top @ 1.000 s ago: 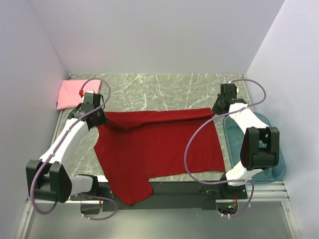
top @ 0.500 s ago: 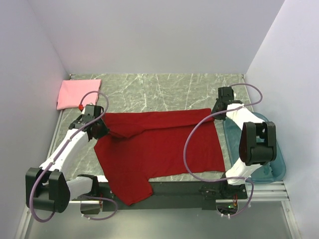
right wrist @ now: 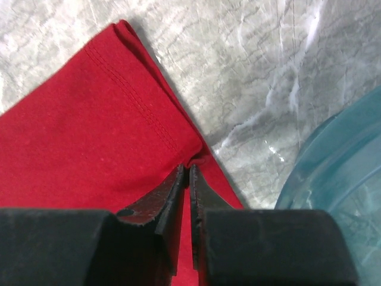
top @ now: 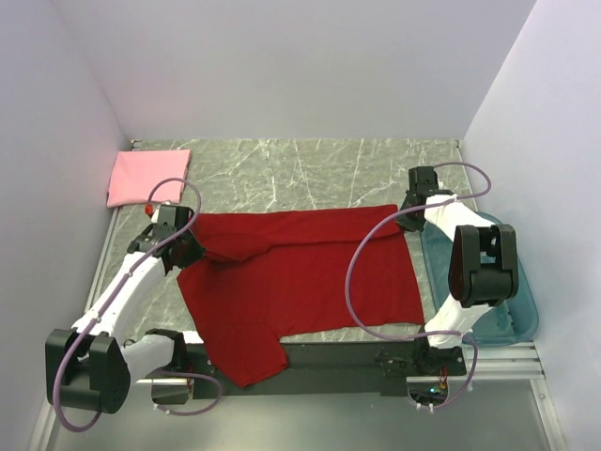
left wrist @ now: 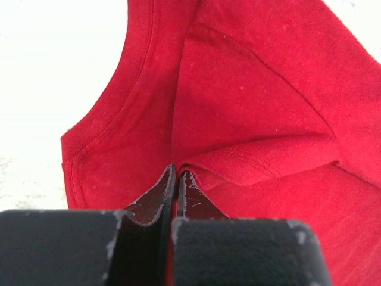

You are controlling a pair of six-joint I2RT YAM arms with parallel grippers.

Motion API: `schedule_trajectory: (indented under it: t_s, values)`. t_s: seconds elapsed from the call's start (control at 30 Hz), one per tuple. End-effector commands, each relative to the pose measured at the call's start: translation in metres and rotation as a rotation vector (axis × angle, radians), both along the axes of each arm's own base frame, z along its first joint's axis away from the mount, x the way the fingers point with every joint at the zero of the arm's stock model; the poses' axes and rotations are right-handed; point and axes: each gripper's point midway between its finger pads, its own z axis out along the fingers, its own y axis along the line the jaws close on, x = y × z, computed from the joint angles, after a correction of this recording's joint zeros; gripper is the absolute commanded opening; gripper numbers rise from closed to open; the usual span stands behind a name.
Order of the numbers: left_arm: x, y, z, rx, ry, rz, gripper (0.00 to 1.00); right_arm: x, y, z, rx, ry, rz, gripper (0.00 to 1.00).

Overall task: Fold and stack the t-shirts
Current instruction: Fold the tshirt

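The deep red t-shirt (top: 300,272) lies spread across the marble table, its far edge folded over toward the near side. One sleeve hangs over the table's front edge. My left gripper (top: 192,246) is shut on a fold by the collar (left wrist: 177,173) at the shirt's left end. My right gripper (top: 406,214) pinches the shirt's far right corner (right wrist: 188,170), with its jaws only a sliver apart and cloth puckered at the tips. The light pink t-shirt (top: 148,177) lies folded flat at the far left corner of the table.
A translucent teal bin (top: 512,310) stands at the table's right edge, just right of my right gripper; its rim (right wrist: 339,161) shows in the right wrist view. White walls close in the left, far and right sides. Bare marble (top: 310,174) lies beyond the red shirt.
My left gripper has drawn its fold of the red shirt a little toward the near side. The right gripper has barely shifted, and its jaws have eased slightly.
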Motion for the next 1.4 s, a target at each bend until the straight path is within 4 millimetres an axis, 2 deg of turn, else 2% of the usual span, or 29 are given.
schedule_trajectory:
  t_s: [0.0,0.23,0.37,0.4,0.43,0.57,0.73,0.83,0.93,1.0,1.07,1.1,1.17,1.2,1.3,1.37]
  values:
    - [-0.004,-0.002,0.003,-0.027,-0.021,0.011,0.02,-0.001,-0.003,0.014,0.006,-0.031,-0.026,0.15]
    - [-0.014,-0.011,-0.006,-0.072,0.012,-0.016,0.01,0.000,-0.001,0.026,0.016,-0.066,-0.029,0.17]
    - [-0.016,-0.012,-0.003,-0.081,0.012,-0.013,0.01,0.000,-0.001,0.029,0.019,-0.080,-0.031,0.17]
    - [-0.016,-0.012,-0.001,-0.082,0.008,-0.011,0.01,0.000,-0.002,0.030,0.020,-0.082,-0.034,0.20]
    - [-0.015,-0.012,0.002,-0.081,0.001,-0.011,0.01,-0.001,-0.001,0.031,0.020,-0.082,-0.034,0.28]
    - [-0.020,-0.008,-0.001,-0.064,0.016,-0.007,0.02,-0.004,-0.005,0.033,0.003,-0.076,-0.051,0.44]
    - [-0.030,-0.014,-0.010,-0.101,0.038,-0.015,0.04,-0.007,-0.002,0.041,0.019,-0.105,-0.049,0.50]
    - [-0.035,-0.014,-0.014,-0.100,0.051,-0.011,0.09,-0.004,0.011,0.050,0.055,-0.134,-0.015,0.50]
    - [-0.038,-0.017,-0.013,-0.117,0.050,-0.025,0.18,-0.001,0.033,0.058,0.093,-0.168,0.051,0.51]
    - [-0.038,-0.023,-0.009,-0.146,0.034,-0.034,0.27,0.001,0.059,0.065,0.116,-0.199,0.133,0.51]
    - [-0.041,-0.030,-0.008,-0.182,0.037,-0.052,0.35,0.000,0.087,0.071,0.148,-0.220,0.220,0.51]
    - [-0.042,-0.033,-0.005,-0.193,0.033,-0.059,0.41,-0.003,0.114,0.074,0.157,-0.234,0.307,0.51]
    - [-0.043,-0.034,-0.001,-0.208,0.027,-0.051,0.46,-0.008,0.145,0.077,0.191,-0.249,0.403,0.51]
    - [-0.040,-0.033,0.005,-0.208,0.003,-0.044,0.53,-0.014,0.172,0.081,0.212,-0.271,0.485,0.51]
    - [-0.019,-0.022,0.033,-0.164,-0.096,0.001,0.60,-0.026,0.217,0.081,0.308,-0.273,0.588,0.50]
    - [-0.006,-0.008,0.040,-0.113,-0.131,0.036,0.62,-0.026,0.228,0.074,0.332,-0.258,0.598,0.50]
